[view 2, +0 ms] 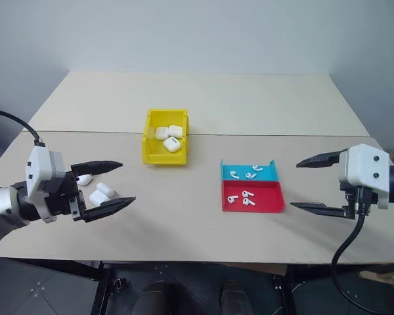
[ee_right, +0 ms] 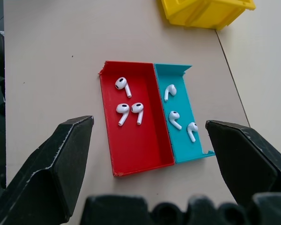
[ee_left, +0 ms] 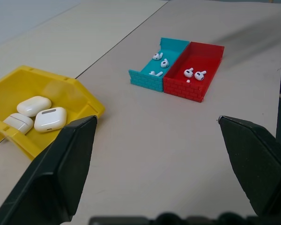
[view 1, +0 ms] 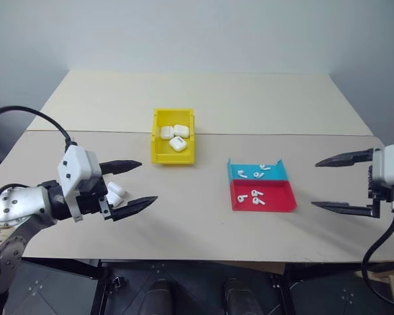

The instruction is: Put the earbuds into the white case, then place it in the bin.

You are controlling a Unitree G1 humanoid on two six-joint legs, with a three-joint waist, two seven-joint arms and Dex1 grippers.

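Observation:
Several white earbuds [ee_right: 123,113] lie in a shallow red-and-blue tray [view 1: 278,206] right of centre, some in each half. The yellow bin [view 1: 173,159] stands at the table's middle and holds three closed white cases [view 1: 178,144]. More white cases [view 2: 105,190] lie on the table at the left, under and behind my left gripper [view 1: 148,181], which hovers open and empty above them. My right gripper [view 1: 315,184] is open and empty too, raised just right of the tray and pointing at it. The left wrist view shows the bin [ee_left: 86,101] and tray [ee_left: 196,91] ahead.
The beige table [view 1: 203,223] is made of two boards with a seam running under the bin. Bare surface lies between bin, tray and front edge. A black cable [view 1: 33,117] loops off my left arm.

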